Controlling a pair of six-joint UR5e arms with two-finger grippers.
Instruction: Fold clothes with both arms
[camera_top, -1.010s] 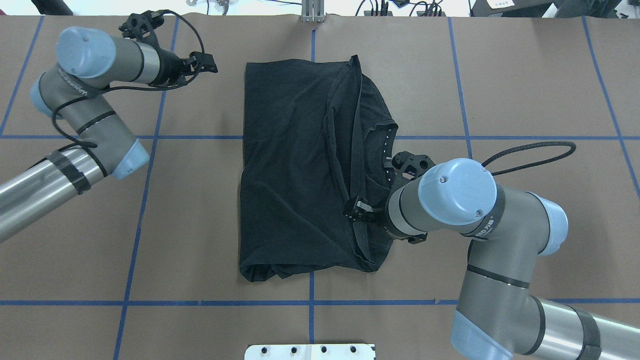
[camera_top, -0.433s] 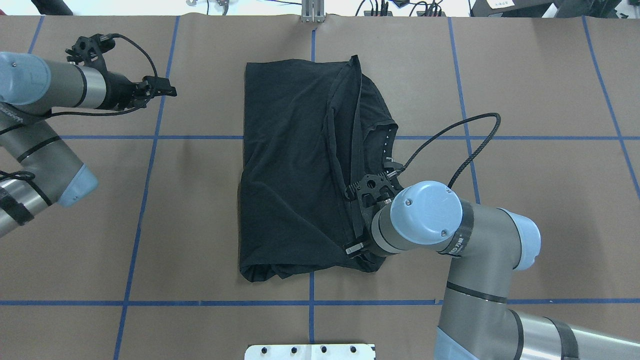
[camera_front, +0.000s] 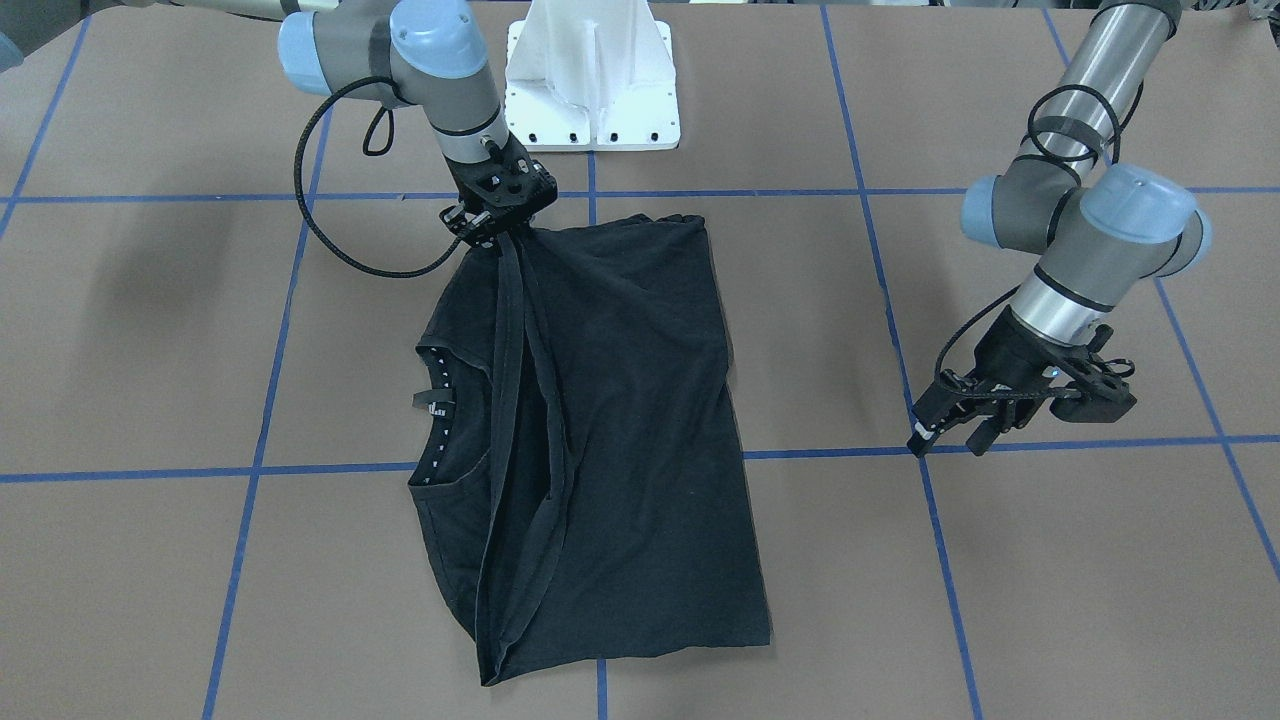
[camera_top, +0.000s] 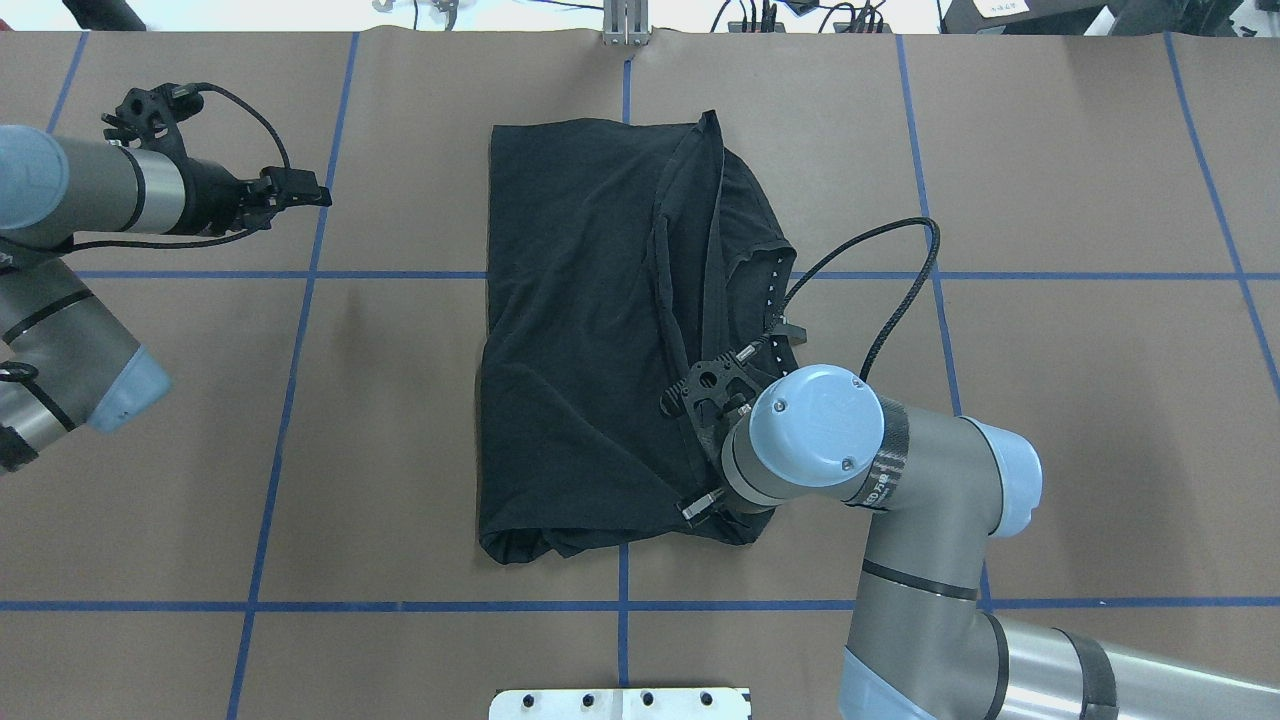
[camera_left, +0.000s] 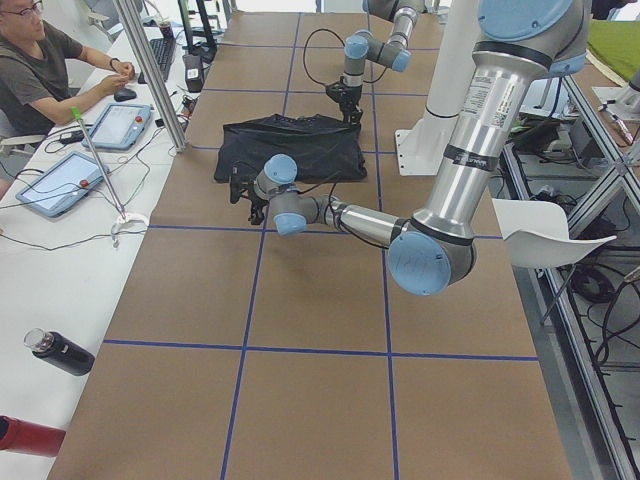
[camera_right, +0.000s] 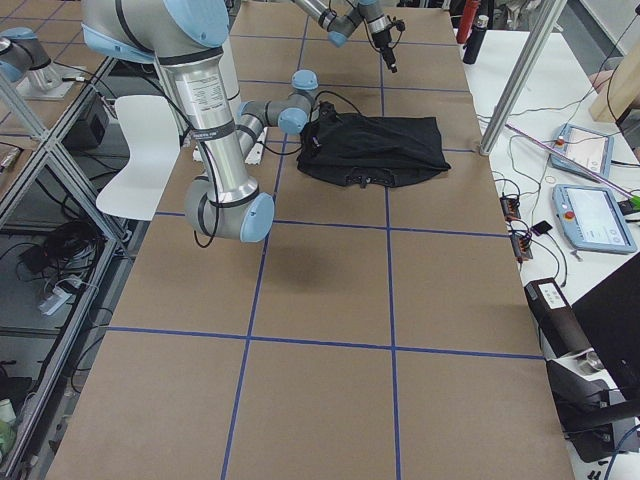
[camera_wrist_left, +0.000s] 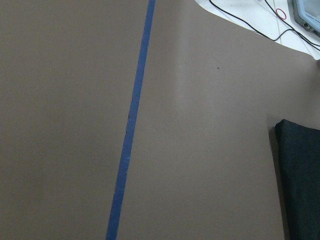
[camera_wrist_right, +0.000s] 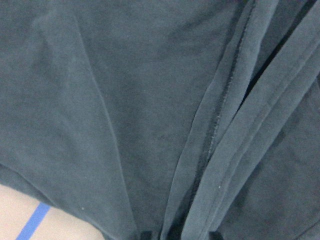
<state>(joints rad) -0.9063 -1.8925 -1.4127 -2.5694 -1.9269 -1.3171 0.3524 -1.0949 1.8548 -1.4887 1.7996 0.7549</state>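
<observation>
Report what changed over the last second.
The black two-finger left hand pulled back leftward, away from the folded black T-shirt. The black right hand moved down toward the shirt and partly closed; whether it grips the cloth is unclear. The T-shirt lies unchanged.

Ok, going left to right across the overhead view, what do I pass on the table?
left hand → black T-shirt → right arm. The right hand overlaps the shirt's near right corner, so it has no clear place in the order.
</observation>
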